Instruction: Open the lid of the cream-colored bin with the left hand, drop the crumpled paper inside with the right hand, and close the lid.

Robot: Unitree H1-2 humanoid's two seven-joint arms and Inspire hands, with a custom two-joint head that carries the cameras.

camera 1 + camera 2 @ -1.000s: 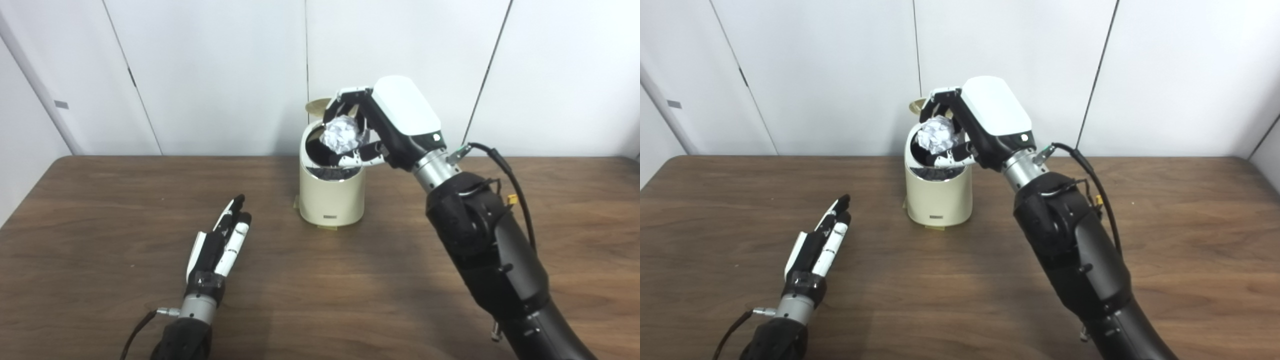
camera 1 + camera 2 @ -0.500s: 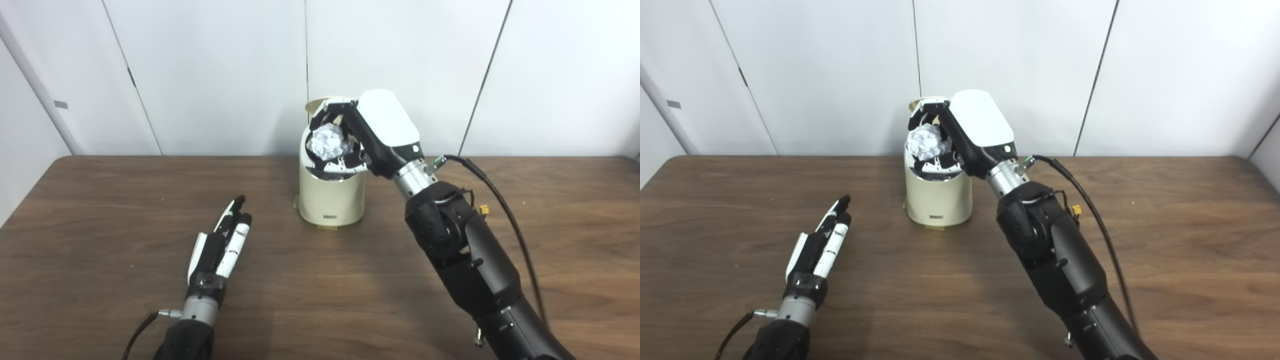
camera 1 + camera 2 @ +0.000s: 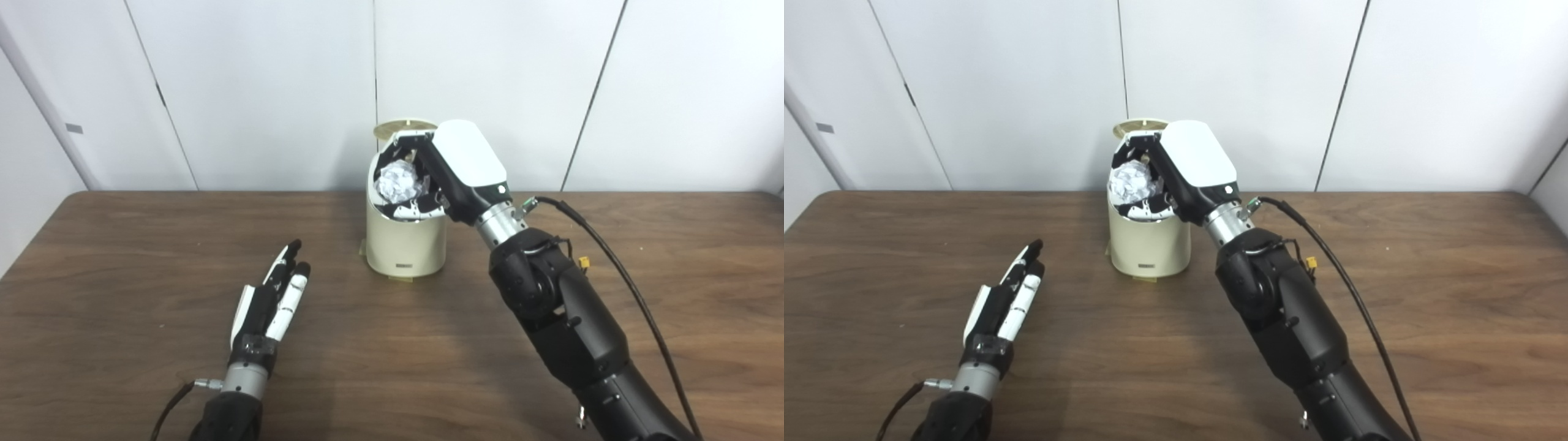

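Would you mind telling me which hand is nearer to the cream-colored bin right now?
The right hand is nearer: it is at the cream-colored bin's open top, holding the crumpled paper over the opening. The left hand is open over the table, well in front and left of the bin.

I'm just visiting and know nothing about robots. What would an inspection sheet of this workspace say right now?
Surface: dark wooden table, bare apart from the items below.
Job's things: cream-colored bin near the table's far edge, lid up; crumpled paper at the bin's mouth.
Clutter: a few small specks on the table, too small to identify.
Hands: right hand holds the paper at the opening, not released; left hand open, fingers straight, low over the table, apart from the bin.
Cables: black cable along the right forearm; short cable at the left wrist.
Surroundings: plain white wall panels behind.
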